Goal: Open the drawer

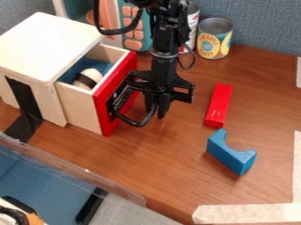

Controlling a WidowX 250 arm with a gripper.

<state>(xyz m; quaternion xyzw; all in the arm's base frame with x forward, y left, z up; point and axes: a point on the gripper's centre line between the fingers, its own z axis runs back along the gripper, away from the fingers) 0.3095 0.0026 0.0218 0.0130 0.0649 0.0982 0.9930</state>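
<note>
The drawer (103, 106) stands partly open, sticking out to the right from a white-topped wooden cabinet (44, 44) at the upper left. Its front is red, with a black handle (134, 123) curving out from it. Inside, a pale rounded object (88, 78) with a dark band lies by some blue material (102, 64); the cabinet top and the drawer's front hide part of the interior. The pincer (157, 107) hangs just in front of the red panel, overlapping the handle in the view, so contact is unclear. It is nearly closed; whether it is pinching the handle, I cannot tell.

Black tape (22, 94) runs down the cabinet's side onto the table (159, 162). Right of the pincer lies a red block (218, 105) with small pale marks near its lower end, too small to make out. Nearer the camera is a blue block (230, 152) with a curved notch.

Behind, a can (214, 38) carries a yellow and blue label with large lettering around a round panel. Another can (192, 22) is partly hidden by the arm, its label mostly covered. A teal item with orange buttons (133, 34) is cut off at the top edge.
</note>
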